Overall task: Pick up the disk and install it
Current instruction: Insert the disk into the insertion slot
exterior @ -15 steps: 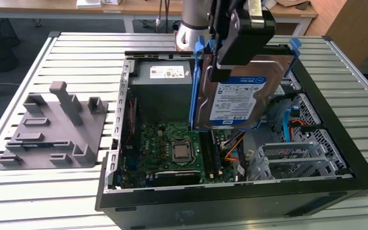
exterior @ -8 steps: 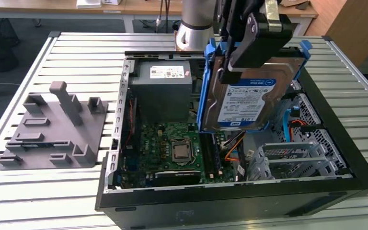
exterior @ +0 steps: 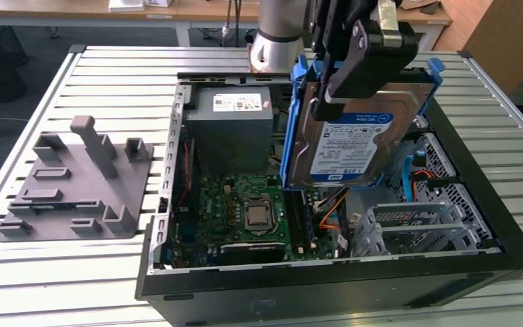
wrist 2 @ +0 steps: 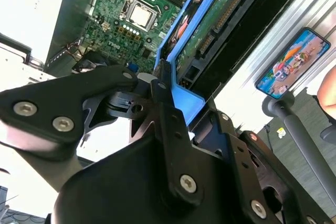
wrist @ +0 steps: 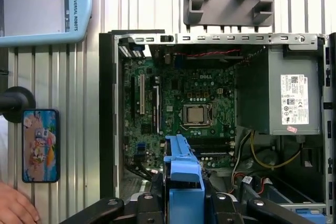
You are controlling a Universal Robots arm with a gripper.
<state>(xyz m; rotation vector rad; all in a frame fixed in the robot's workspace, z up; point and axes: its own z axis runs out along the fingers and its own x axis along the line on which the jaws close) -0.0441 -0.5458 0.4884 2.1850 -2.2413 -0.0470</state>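
The disk [exterior: 353,146], a silver hard drive with a white-and-blue label in a blue plastic carrier [exterior: 291,129], hangs tilted on edge above the open computer case [exterior: 334,272]. My gripper [exterior: 336,92] is shut on its upper part, with a black finger [exterior: 363,58] pressed against the labelled face. In the second wrist view the disk's edge and the blue carrier [wrist 2: 184,100] sit between the black fingers [wrist 2: 168,124]. In the first wrist view the carrier's blue edge [wrist: 184,182] stands over the motherboard [wrist: 184,108].
Inside the case are a grey power-supply box [exterior: 234,116], a green motherboard [exterior: 248,211] and a metal drive cage [exterior: 416,228]. A grey moulded fixture [exterior: 75,184] lies on the slatted table [exterior: 62,272]. A phone on a stand [wrist: 40,145] and a person's hand [wrist: 13,205] are beside the case.
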